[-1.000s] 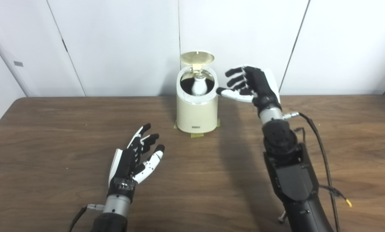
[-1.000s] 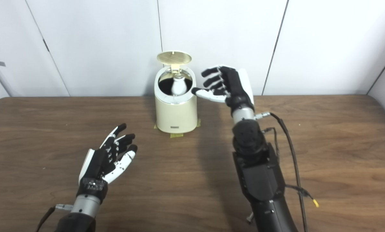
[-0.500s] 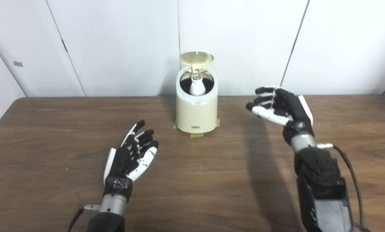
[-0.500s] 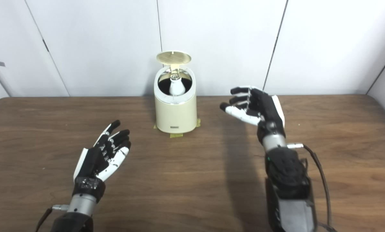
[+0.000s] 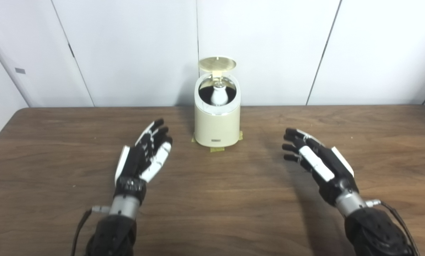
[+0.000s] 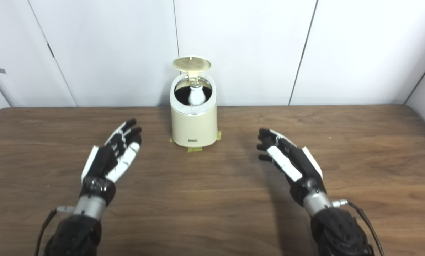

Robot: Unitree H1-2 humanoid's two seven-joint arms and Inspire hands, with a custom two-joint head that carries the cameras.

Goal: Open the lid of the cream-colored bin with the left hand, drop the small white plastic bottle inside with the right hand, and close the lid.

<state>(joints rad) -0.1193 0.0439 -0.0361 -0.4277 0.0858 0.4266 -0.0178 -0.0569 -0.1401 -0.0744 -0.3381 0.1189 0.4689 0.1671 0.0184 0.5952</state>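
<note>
The cream-colored bin (image 5: 217, 122) stands at the back middle of the table, its round gold lid (image 5: 217, 64) tipped up and back. The small white plastic bottle (image 5: 218, 96) sits upright inside the dark opening. My left hand (image 5: 144, 158) hovers open over the table, left and in front of the bin, fingers pointing toward it. My right hand (image 5: 317, 161) is open too, low over the table to the bin's right and nearer me, holding nothing.
The bin rests on yellow tape marks (image 5: 217, 148) on the brown wooden table (image 5: 212, 199). White wall panels (image 5: 269, 49) close off the space right behind the bin. Cables trail from both wrists near the bottom edge.
My right hand has drawn back from the bin's rim, down and toward me, to a low spot over the table. My left hand has barely moved. The bottle stays inside.
</note>
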